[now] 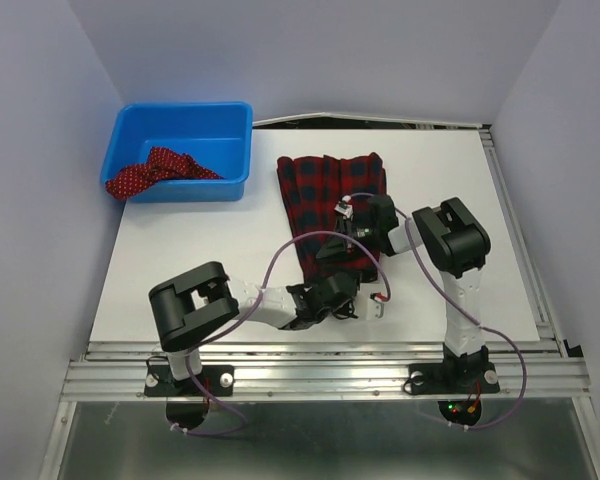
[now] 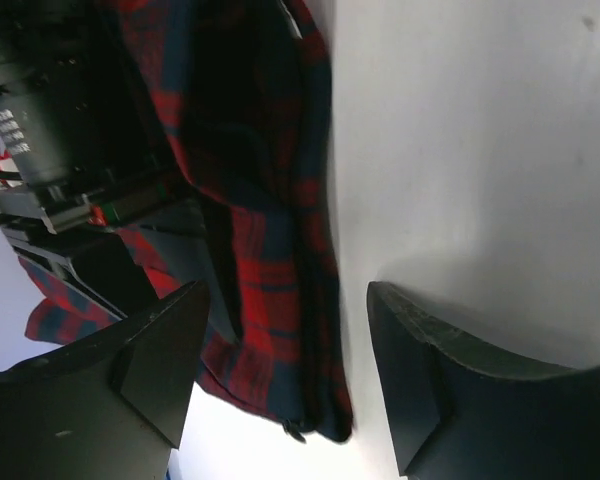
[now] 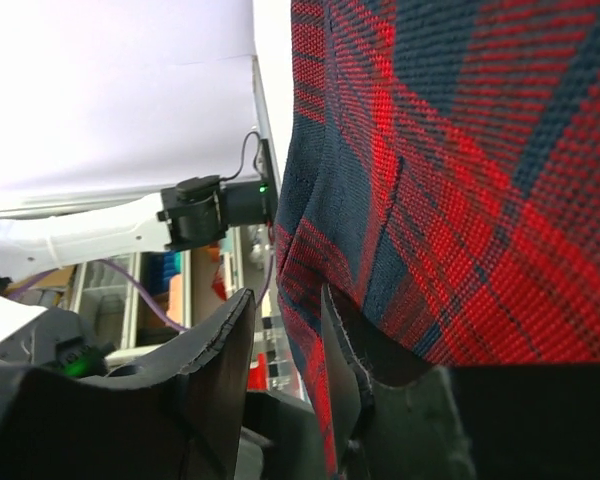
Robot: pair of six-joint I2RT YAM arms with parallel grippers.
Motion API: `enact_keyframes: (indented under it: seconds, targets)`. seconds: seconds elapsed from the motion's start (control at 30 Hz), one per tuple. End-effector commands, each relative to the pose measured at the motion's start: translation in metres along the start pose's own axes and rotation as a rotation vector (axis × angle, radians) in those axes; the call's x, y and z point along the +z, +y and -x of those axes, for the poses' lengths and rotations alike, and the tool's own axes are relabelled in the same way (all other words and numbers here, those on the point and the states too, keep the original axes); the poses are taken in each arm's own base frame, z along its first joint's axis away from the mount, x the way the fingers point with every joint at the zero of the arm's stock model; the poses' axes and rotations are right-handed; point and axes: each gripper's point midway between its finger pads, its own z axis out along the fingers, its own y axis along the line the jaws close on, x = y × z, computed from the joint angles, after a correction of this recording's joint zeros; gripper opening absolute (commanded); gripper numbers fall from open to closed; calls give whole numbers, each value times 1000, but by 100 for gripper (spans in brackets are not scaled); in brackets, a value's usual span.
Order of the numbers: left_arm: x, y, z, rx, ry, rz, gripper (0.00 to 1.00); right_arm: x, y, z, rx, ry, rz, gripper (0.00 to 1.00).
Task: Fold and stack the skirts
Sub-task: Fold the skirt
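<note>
The tartan plaid skirt (image 1: 330, 195) lies on the white table (image 1: 200, 260), waist end towards the arms. The polka-dot skirt (image 1: 152, 172) hangs over the front-left rim of the blue bin. My left gripper (image 1: 332, 290) is open at the plaid skirt's near edge; in the left wrist view the skirt's corner (image 2: 270, 300) lies between the wide-apart fingers of that gripper (image 2: 285, 375). My right gripper (image 1: 334, 248) sits over the skirt's near part. In the right wrist view this gripper (image 3: 283, 350) is open, with the plaid cloth (image 3: 460, 180) draped over one finger (image 3: 345, 370) and apart from the other.
The blue plastic bin (image 1: 215, 125) stands at the table's back left. My right arm's wrist (image 2: 50, 130) is close beside the left gripper. The left arm (image 3: 100, 235) shows in the right wrist view. A metal rail (image 1: 320, 365) runs along the near edge.
</note>
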Motion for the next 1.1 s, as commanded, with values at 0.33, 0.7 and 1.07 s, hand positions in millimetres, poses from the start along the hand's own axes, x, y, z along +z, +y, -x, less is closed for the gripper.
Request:
enact_keyframes:
  seconds: [0.33,0.7,1.07]
  targets:
    - [41,17,-26,-75,119,30,36,0,-69,-25,199,-26,-106,37]
    - [-10,-7,0,-170,108,-261,0,-19,17,41,-52,-140,-14,63]
    - [-87,-48,35,-366,56,-668,0,-68,57,163,-453,-274,-175,76]
